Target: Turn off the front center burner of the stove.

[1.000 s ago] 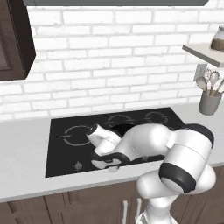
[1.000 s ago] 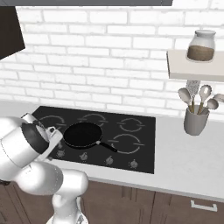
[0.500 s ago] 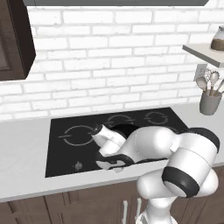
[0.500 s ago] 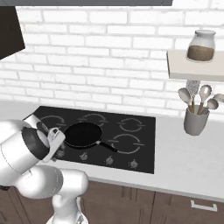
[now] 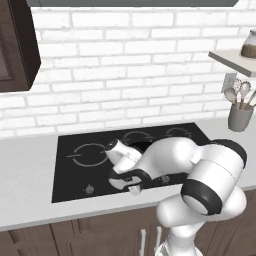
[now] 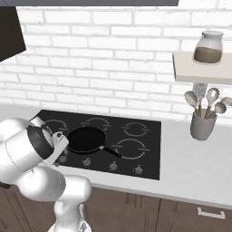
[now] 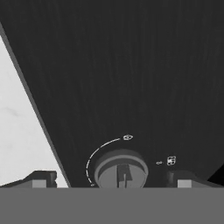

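One glossy black glass stove sat in the table. One black frying pan lay on it. Four pale-grey ring markings showed around the pan, and four small grey knobs along the front edge. One grey utensil holder held four spoons. One glass jar stood on one shelf.

My arm is built from smooth, glossy white rounded shells, fat and tube-like, with a bulbous elbow casing. Dark, near-black bands ring the joints; one wide black collar wraps the big link closest to the left base camera. Near the wrist a thin black seam curves round the white housing. From the right base camera the shoulder link shows the same white shell with a black ring. My end effector has two small dark grey, blocky fingertips.
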{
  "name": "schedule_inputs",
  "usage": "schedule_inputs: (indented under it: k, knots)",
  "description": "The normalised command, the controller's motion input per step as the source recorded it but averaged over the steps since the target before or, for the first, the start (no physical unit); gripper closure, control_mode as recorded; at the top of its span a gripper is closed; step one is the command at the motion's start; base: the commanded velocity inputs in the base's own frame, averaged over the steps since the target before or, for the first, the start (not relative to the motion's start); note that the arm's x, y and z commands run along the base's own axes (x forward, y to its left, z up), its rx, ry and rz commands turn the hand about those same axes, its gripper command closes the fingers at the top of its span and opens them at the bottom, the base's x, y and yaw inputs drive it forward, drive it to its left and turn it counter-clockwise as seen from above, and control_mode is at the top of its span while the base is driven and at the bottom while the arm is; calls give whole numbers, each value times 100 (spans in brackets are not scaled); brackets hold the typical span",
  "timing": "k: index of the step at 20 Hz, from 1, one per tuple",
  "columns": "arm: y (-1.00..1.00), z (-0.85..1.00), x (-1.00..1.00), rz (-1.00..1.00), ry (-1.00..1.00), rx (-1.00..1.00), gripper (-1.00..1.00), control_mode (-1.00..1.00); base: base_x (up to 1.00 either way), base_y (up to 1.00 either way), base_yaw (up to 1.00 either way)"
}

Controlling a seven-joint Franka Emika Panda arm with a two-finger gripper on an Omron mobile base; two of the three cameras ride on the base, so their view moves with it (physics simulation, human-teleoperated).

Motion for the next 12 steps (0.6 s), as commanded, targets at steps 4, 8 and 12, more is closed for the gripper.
schedule_inputs:
  k: [4,8,12]
  knots:
    - [0,0,5,0,2,0,-100,-100,0,0,0]
    - [0,0,0,0,0,0,100,-100,0,0,0]
    - [0,0,0,0,0,0,100,-100,0,0,0]
